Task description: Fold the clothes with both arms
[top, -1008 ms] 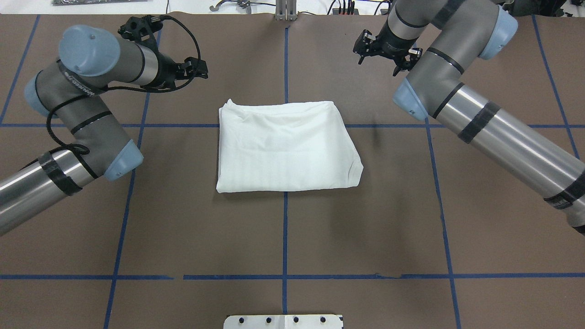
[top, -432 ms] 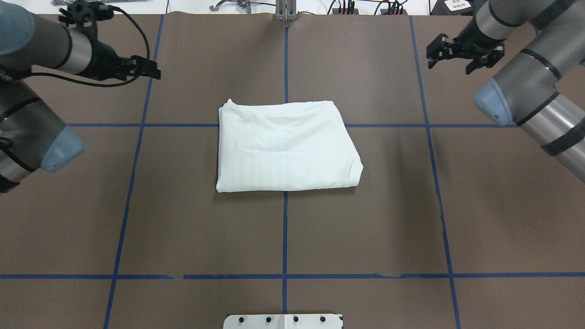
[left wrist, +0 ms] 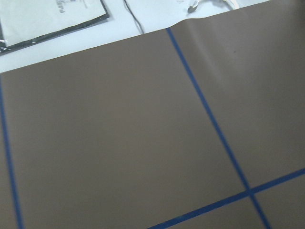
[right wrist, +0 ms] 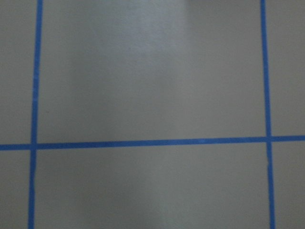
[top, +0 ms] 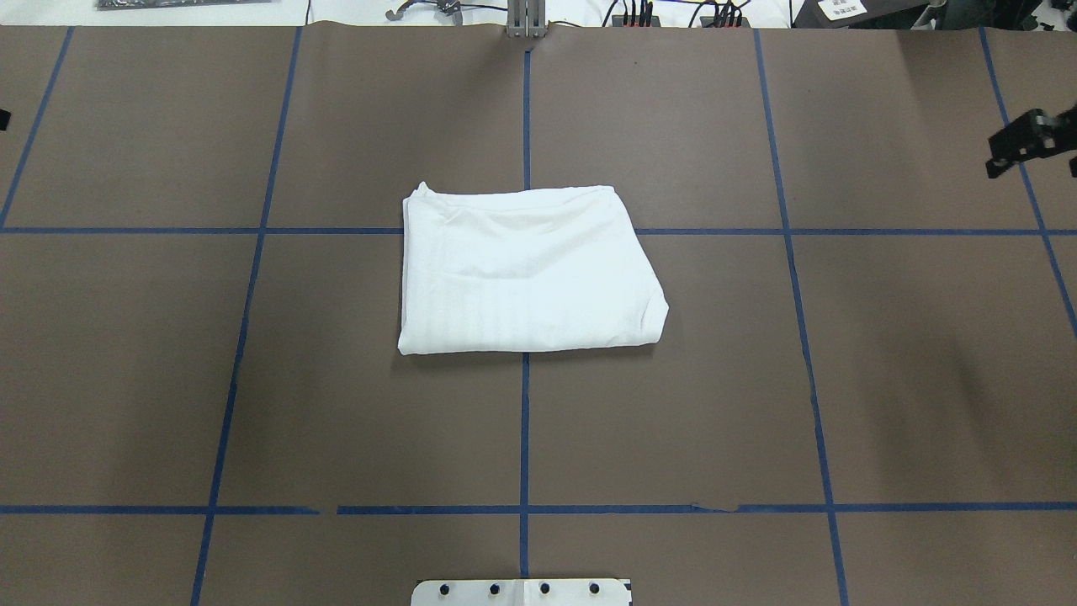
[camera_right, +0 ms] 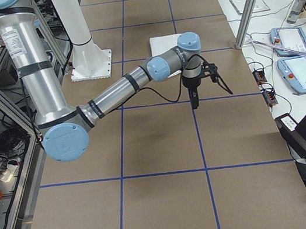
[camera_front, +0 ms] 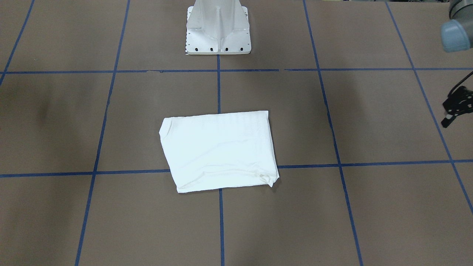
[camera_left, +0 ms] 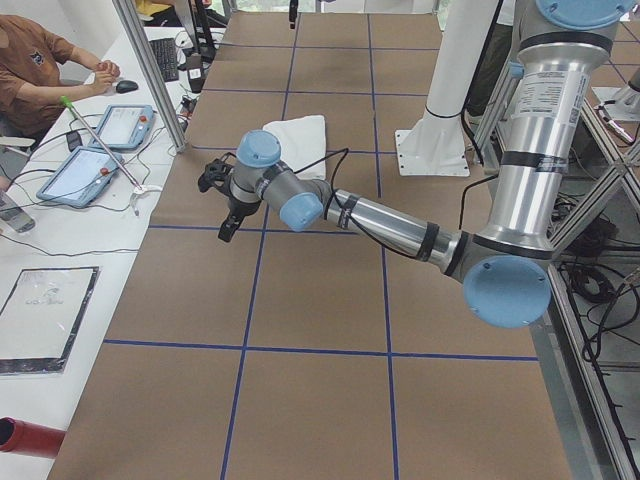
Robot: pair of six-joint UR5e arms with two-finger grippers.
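Observation:
The white T-shirt (top: 526,269) lies folded into a compact rectangle at the middle of the brown table; it also shows in the front view (camera_front: 220,149). No text, collar or label shows. Both arms are pulled far out to the sides, well apart from it. My right gripper (top: 1033,164) hangs at the overhead view's right edge, fingers spread and empty. My left gripper (camera_front: 446,115) shows at the front view's right edge, partly cut off, its fingers apart and empty. The wrist views show bare table, and the left one also the edge of the white bench.
The white pedestal base (camera_front: 218,29) stands at the robot's side of the table. Blue tape lines (top: 524,421) cross the brown surface. Tablets and cables (camera_left: 100,150) lie on the white bench beyond the far edge, where a person sits.
Both arms have swung outward, away from the folded shirt, and now sit almost outside the overhead view. The shirt has not moved.

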